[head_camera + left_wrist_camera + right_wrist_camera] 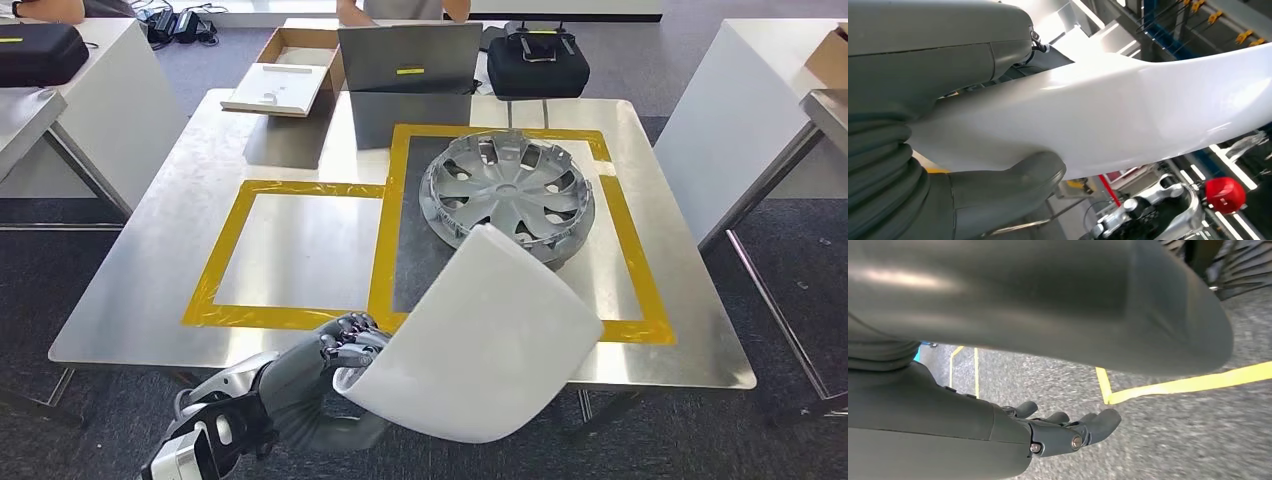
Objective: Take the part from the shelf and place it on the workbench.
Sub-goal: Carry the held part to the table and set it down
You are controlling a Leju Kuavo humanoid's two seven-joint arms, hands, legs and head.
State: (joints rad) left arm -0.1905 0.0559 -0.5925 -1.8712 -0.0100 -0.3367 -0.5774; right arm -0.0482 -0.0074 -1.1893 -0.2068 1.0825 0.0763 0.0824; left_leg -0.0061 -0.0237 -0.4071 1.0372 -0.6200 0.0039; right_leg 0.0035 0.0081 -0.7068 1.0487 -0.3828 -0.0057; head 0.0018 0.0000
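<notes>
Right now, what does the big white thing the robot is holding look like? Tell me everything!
The white part is a big, smooth, glossy panel, plastic by its look, curved like a shell with rounded corners. The left robot hand grips its lower edge and holds it tilted up in the air, above the near edge of the metal workbench. It hides part of the yellow tape and overlaps the silver hubcap in the head view.

The head view looks steeply down at the steel workbench; both wrist views sit tight behind their hands, the right facing speckled floor at six o'clock.
</notes>
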